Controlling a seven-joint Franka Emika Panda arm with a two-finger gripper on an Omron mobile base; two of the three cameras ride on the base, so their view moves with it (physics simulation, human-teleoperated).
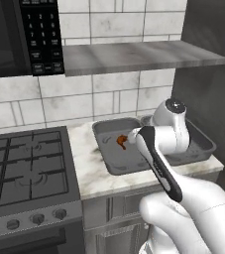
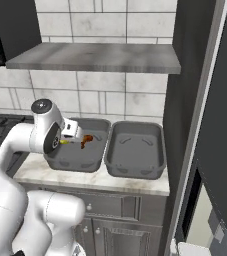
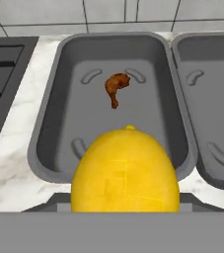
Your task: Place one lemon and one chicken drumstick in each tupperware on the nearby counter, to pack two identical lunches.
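Between gripper fingers, clamped: lemon, above left tupperware holding chicken drumstick; hand view reveals lemon partly.

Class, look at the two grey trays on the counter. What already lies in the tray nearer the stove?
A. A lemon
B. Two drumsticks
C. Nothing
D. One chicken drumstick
D: one drumstick lies in that tray; the lemon is held in the gripper.

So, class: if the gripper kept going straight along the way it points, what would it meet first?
The gripper, shut on the lemon, points down into the left tupperware. The lemon would probably reach its grey floor first, short of the chicken drumstick; depth is uncertain.
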